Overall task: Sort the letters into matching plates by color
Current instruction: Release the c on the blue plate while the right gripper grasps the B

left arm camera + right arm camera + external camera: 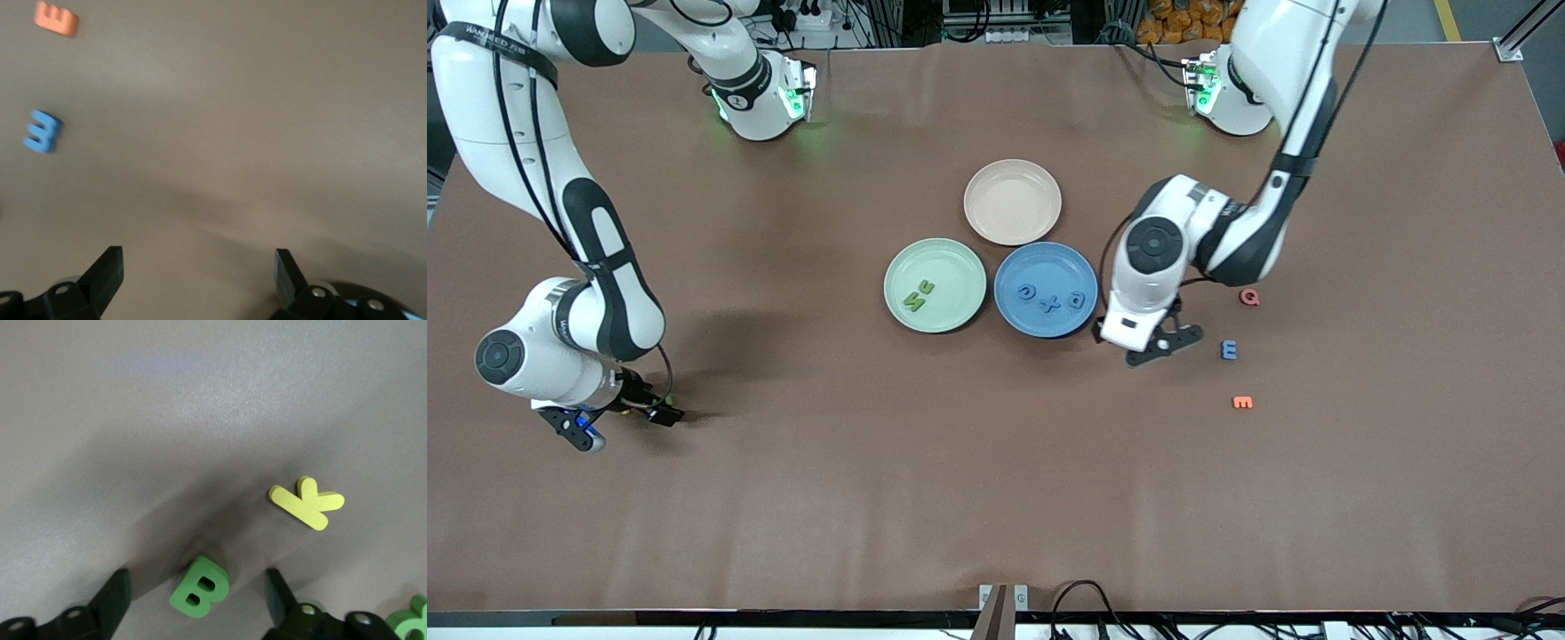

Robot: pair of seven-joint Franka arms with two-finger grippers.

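Green B (199, 587) between spread right end effector (193, 593) fingers; left end effector (199, 267) spread, empty.

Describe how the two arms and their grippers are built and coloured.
Both arms are glossy white with black joint bands and round dark grey joint caps; black cables run along them. Green lights glow at both bases. The left gripper and right gripper have black two-finger jaws; the right gripper shows a small blue part.
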